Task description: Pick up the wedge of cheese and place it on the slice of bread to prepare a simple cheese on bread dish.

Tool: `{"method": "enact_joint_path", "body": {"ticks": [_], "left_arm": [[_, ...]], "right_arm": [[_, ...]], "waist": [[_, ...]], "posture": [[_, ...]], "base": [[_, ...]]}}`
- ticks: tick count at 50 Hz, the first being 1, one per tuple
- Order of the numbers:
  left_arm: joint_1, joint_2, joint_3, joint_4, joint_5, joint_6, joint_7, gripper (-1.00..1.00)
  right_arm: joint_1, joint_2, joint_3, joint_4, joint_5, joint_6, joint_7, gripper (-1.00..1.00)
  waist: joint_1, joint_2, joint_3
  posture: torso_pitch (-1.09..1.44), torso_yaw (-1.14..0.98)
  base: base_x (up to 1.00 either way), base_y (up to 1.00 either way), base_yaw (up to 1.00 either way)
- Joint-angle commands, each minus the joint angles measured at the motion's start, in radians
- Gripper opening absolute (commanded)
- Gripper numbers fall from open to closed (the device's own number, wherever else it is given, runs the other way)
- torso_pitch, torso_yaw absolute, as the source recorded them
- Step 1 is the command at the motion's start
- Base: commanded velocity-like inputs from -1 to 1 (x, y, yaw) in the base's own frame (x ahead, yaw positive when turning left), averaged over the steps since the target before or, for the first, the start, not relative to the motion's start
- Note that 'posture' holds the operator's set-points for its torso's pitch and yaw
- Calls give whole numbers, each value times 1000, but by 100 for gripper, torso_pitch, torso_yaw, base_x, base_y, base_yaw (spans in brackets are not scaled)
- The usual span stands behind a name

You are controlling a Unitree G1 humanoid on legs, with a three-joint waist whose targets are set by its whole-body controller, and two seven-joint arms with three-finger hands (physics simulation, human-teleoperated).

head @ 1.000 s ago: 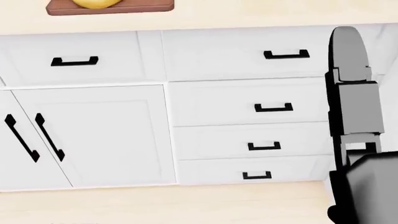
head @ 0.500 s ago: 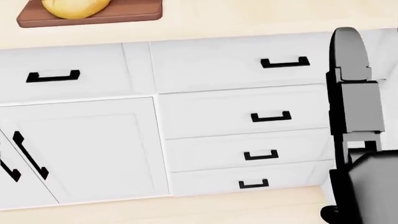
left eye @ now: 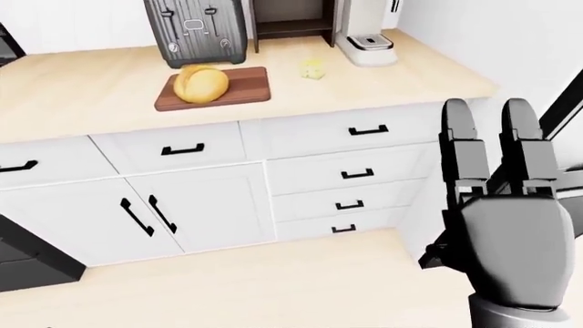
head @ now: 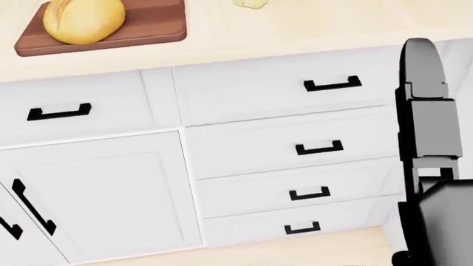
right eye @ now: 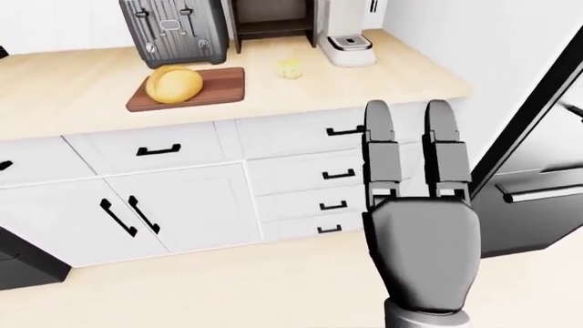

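Right hand (right eye: 415,205) is up with fingers (right eye: 380,147) straight and spread, holding nothing. The cheese wedge (left eye: 312,68) sits at its eleven o'clock, well apart on the counter (left eye: 82,96), just right of the bread (left eye: 200,83) on its cutting board (left eye: 248,85). Left hand isn't in view, so the right is the one placed for the reach.

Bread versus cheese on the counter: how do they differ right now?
The bread is a big rounded golden loaf; the cheese is a small, paler yellow piece. The bread sits on the wooden cutting board; the cheese lies on bare countertop, to its right. Neither is touched by a robot hand.

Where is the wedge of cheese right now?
In the left-eye view the cheese lies on the counter near the top, just right of the cutting board holding the bread, and left of the white coffee machine.
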Motion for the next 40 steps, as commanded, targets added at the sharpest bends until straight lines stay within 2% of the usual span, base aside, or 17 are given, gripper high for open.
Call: {"method": "enact_joint_path", "body": {"ticks": [1, 7, 9, 14, 17, 20, 21, 22, 24, 26, 29, 32, 36, 37, 38, 39, 40], "left_arm": [[-3, 7, 4, -10, 1, 1, -1, 100], [-3, 6, 5, -10, 3, 1, 0, 100], [-2, 5, 4, -10, 4, -1, -1, 100], [-1, 4, 4, -10, 4, -3, 0, 100], [-1, 4, 3, -10, 5, -4, -1, 100], [0, 4, 3, -10, 5, -5, 0, 100], [0, 5, 4, -10, 4, -5, 1, 100], [0, 5, 4, -10, 4, -5, 1, 100], [1, 5, 3, -10, 5, -6, 1, 100], [1, 5, 4, -10, 5, -6, 1, 100], [2, 5, 4, -10, 4, -7, 1, 100], [0, 6, 6, -10, 5, -5, 3, 100], [0, 6, 5, -10, 6, -5, 4, 100], [1, 6, 5, -10, 5, -5, 3, 100], [1, 5, 4, -10, 6, -6, 2, 100], [1, 6, 4, -10, 6, -6, 3, 100], [0, 6, 3, -10, 7, -5, 3, 100]], "right_arm": [[-8, 3, 10, -27, -1, -8, -11, 100], [-8, 7, 12, -27, -7, -7, -6, 100], [-6, 6, 11, -27, -4, -7, -10, 100], [-1, 7, 10, -27, -3, -9, -13, 100], [1, 8, 11, -27, -4, -10, -13, 100], [2, 9, 11, -26, -3, -10, -14, 100], [1, 9, 12, -27, -3, -10, -12, 100], [2, 9, 11, -26, -4, -10, -12, 100], [5, 9, 11, -23, -8, -10, -12, 100], [5, 8, 12, -24, -7, -11, -11, 100], [7, 9, 13, -22, -9, -13, -16, 100], [6, 8, 12, -25, -7, -12, -14, 100], [5, 8, 12, -23, -4, -12, -12, 100], [6, 8, 12, -22, -4, -13, -10, 100], [7, 8, 12, -22, -3, -13, -10, 100], [8, 7, 11, -20, -5, -14, -13, 100], [5, 8, 11, -21, -4, -13, -9, 100]], "waist": [[1, -9, 0], [5, 24, 2], [8, 25, 1], [4, -10, 10], [5, -38, 6], [4, -101, -17], [-6, -53, -6], [-2, -72, -4], [-8, -68, -7], [-8, -77, 13], [-13, -62, 19], [-22, -33, 20], [-32, 27, 14], [-31, 55, 7], [-26, 102, -7], [-14, 50, 18], [-20, 51, 25]], "posture": [[0, 0], [0, 0], [0, 0], [0, 0], [0, 0], [0, 0], [0, 0], [0, 0], [0, 0], [0, 0], [0, 0], [0, 0], [0, 0], [0, 0], [0, 0], [0, 0], [0, 0]], "base": [[0, 15, 0], [0, 15, 0], [0, 15, 0], [0, 14, 0], [0, 14, 0], [0, 12, 0], [0, 13, 0], [1, 12, 0], [11, 22, 0], [25, 44, 0], [25, 44, 0], [25, 45, 0], [26, 44, 0], [25, 44, 0], [26, 45, 0], [26, 43, 0], [27, 45, 0]]}}
